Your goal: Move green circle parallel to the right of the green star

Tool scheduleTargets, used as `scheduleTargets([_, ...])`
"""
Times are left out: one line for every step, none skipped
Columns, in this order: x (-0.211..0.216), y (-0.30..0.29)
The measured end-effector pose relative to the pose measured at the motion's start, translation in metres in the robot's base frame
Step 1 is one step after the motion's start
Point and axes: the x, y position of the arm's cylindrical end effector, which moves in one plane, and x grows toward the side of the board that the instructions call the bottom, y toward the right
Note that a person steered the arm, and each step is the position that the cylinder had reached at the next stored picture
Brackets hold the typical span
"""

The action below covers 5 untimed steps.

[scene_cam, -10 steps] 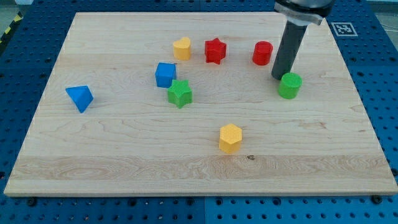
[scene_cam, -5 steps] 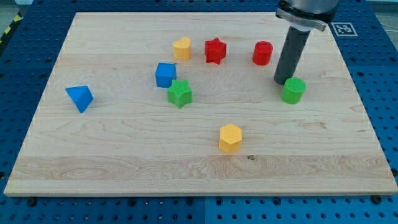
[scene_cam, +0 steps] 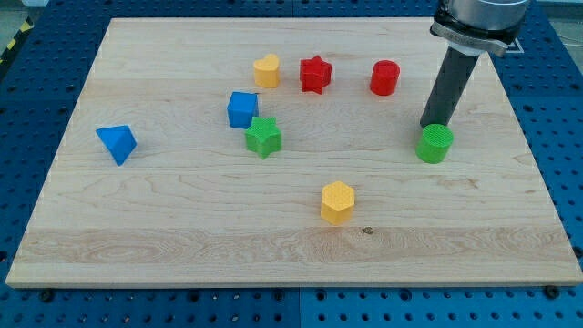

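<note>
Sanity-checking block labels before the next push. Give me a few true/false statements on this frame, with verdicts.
1. My tip sits just above the green circle in the view. True.
2. The green star is at the view's right of the green circle. False: it is far to its left.
3. The blue cube sits close beside the green star. True.
4. The yellow hexagon lies at the view's top. False: it is the lowest block.

A pale wooden surface [scene_cam: 182, 228] lies on a blue perforated base [scene_cam: 565, 137]. Off its top-left corner runs a yellow-black striped strip [scene_cam: 11, 44]. Light is even.
</note>
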Motion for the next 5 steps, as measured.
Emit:
scheduleTargets([0.0, 0.008])
scheduleTargets([0.0, 0.016])
scheduleTargets([0.0, 0.026])
scheduleTargets([0.013, 0.027])
scheduleTargets([0.032, 0.027])
